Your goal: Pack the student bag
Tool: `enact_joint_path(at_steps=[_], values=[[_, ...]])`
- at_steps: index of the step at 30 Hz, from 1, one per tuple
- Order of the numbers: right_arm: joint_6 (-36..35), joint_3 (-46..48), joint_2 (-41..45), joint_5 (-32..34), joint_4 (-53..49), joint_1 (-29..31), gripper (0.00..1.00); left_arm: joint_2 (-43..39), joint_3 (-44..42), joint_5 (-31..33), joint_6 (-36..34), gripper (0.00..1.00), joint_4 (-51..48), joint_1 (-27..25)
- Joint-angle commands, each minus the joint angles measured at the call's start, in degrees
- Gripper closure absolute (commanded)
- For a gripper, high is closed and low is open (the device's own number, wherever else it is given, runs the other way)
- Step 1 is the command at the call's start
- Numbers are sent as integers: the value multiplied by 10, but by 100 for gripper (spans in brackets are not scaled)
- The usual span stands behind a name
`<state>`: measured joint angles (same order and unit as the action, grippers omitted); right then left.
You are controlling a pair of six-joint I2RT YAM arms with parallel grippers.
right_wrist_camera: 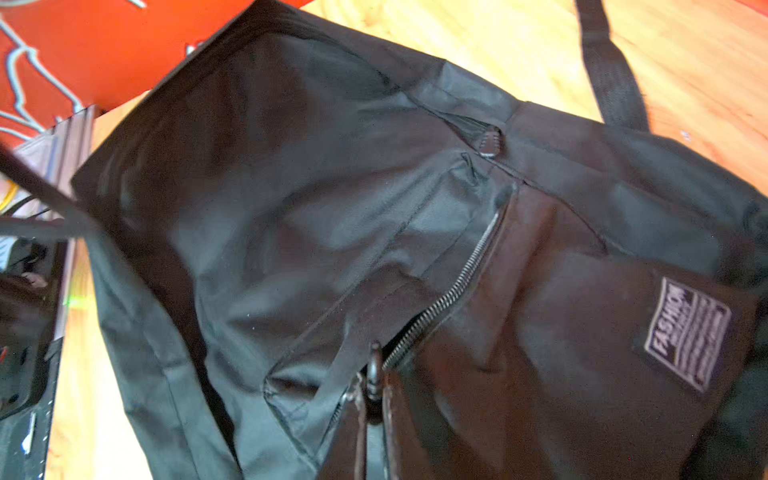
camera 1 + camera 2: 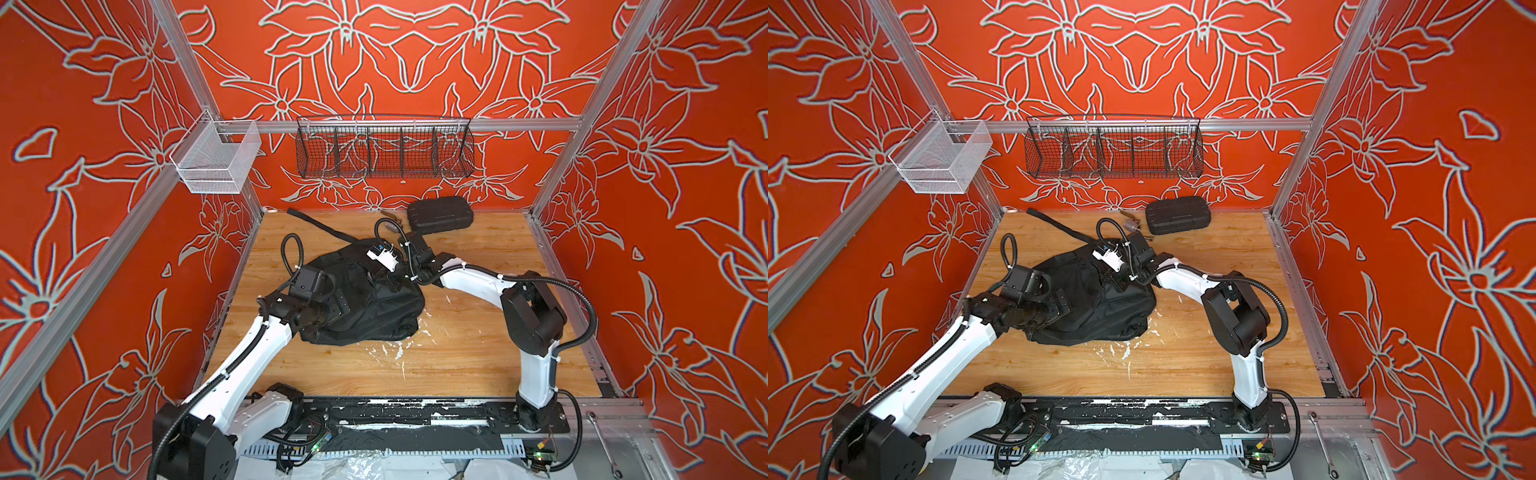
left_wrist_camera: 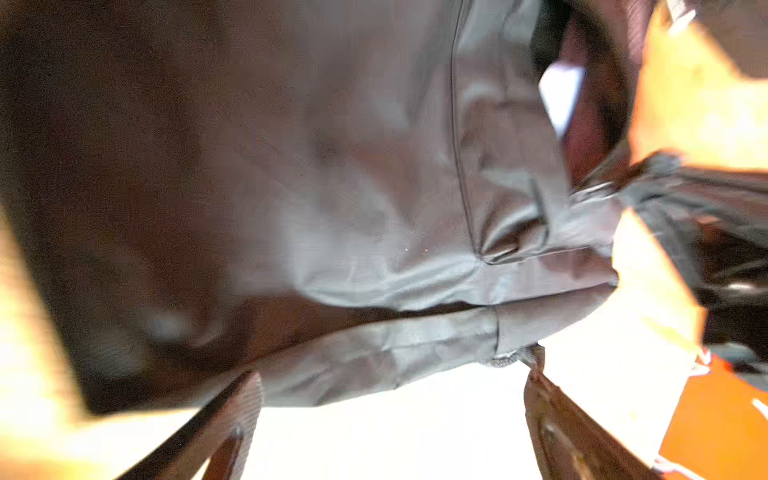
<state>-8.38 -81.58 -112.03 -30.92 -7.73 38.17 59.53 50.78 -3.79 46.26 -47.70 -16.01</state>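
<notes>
**A:** What writing can be read?

**B:** There is only one label. A small rectangular stitched patch (image 1: 685, 334) on the front pocket of the large soft black fabric student bag (image 1: 291, 199) reads "FASHION" in pale capitals. The finer lines beneath it are too blurred to read. The patch lies on the pocket panel, near the jaws of the right gripper (image 1: 374, 388).

**A:** How does the bag look, and where is it?

**B:** It is limp, matte and heavily creased. In both top views the student bag (image 2: 374, 316) (image 2: 1108, 316) lies slumped on the light wooden counter (image 2: 457, 361), under both grippers. A zipper with silvery metal teeth (image 1: 449, 299) runs away from the right jaws along the pocket edge, with loose folds of fabric beside it. A black webbing strap (image 2: 316, 226) trails from the bag across the counter, beyond both sets of jaws, towards the rear wall.

**A:** And the jaws?

**B:** The right jaws are almost together, pinching a small dark zipper pull (image 1: 374, 365) at the near end of those teeth. The jaws of the left gripper (image 3: 395, 376) are spread wide and hold nothing, with the bag's creased edge just ahead of the fingertips. A rigid black ribbed case (image 2: 439, 218) rests on the counter beyond the right jaws, by the rear wall, apart from the bag.
</notes>
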Motion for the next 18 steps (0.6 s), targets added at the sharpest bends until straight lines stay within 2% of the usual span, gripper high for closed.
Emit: enact_joint_path(at_steps=[1,4,8,13,16,17,18], values=[[22,-18,15,16,-13,-6,100,-8,30,58,29,3,-123,4],[23,-20,15,17,-10,-6,100,-45,27,72,51,2,-139,5],[16,-24,16,19,-16,-6,100,-81,-52,91,67,0,-81,7],[14,-22,24,24,-31,-6,100,-68,-114,79,62,10,-12,18],[22,-21,29,30,-43,-6,100,-40,-128,66,44,25,41,35],[22,-21,33,33,-51,-6,100,-34,-126,61,32,35,59,40],[24,-19,37,37,-58,-5,100,-11,-124,58,21,51,74,45]])
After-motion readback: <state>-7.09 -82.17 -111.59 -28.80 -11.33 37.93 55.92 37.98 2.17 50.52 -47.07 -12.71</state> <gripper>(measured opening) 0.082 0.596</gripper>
